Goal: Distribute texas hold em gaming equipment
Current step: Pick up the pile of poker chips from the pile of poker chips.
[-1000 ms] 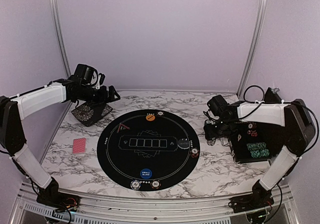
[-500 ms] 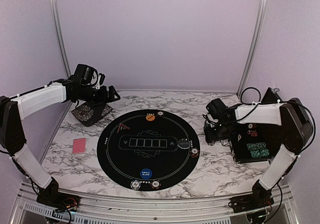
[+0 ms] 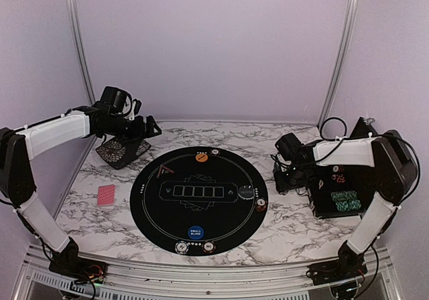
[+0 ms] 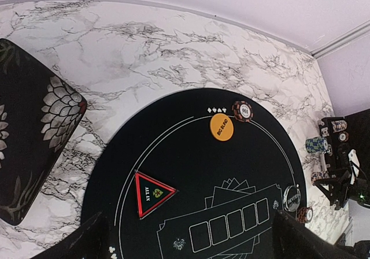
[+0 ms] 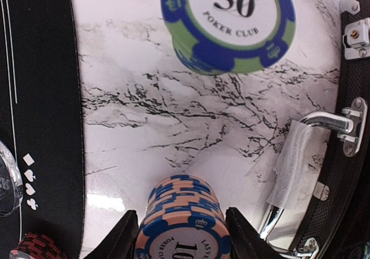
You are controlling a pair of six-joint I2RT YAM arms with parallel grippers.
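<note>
I'm on the pickup step. My right gripper [image 5: 180, 213] sits half-open astride the orange-and-blue chip stack [image 5: 179, 195], on the table [image 3: 288, 226] between mat [image 3: 198, 199] and chip case [image 3: 338, 196], right side. I cannot tell if the pads touch it. My left gripper [image 3: 144, 129] hangs wide and empty, far left. Next I'd squeeze squarely and lift straight.

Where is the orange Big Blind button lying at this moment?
Top view: the orange button lies at the far edge of the round black mat, with a small chip just to its right and the triangular marker nearer on its left.

One card deck [image 3: 106, 195], one triangular marker [image 4: 151, 192], perhaps three buttons [image 3: 200, 157] (round)
</note>
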